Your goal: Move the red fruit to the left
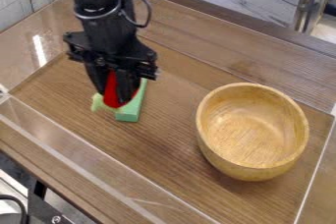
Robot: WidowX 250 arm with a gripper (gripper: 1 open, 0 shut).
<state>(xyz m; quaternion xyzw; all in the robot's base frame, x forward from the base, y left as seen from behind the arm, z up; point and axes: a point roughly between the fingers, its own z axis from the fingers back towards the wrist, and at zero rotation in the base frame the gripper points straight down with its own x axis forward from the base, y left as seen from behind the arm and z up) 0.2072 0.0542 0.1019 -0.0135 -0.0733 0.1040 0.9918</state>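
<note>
Near green rectangular block point(129, 107), left of bowl, red toy fruit point(113, 92) gripped by part-closed black gripper point(116, 83); release left.

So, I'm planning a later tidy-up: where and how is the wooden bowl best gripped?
The wooden bowl is probably best pinched at its rim, coming from above with one finger inside and one outside. It sits upright with its open mouth facing up, and it is much wider than the red fruit at the gripper, so spanning it looks doubtful.
</note>
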